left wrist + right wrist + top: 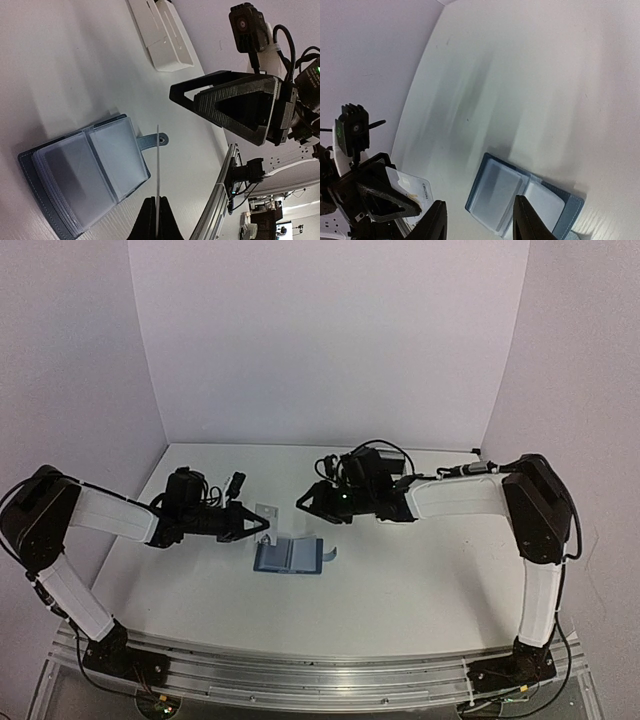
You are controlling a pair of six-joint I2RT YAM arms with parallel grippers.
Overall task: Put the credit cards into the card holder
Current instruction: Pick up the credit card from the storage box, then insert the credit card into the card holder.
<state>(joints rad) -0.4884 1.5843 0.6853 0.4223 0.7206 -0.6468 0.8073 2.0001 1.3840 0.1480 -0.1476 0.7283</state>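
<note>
Left jaws: shut tight on a thin white card [412, 186], held by its edge.
Right jaws: partly apart with nothing between them, up in the air and facing my left jaws.
Card holder [290, 556]: lying open on the worktop [400, 580], pale pages up, with a small tab sticking out on one side.
Card and holder: the card hangs over the side opposite the tab. I cannot tell if they touch.
White tray [162, 37]: on the worktop, near the back edge.

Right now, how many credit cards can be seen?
1: a thin white credit card clamped in the left pincer, near the open dark-blue folding card holder. Others may hide in its pockets.
</note>
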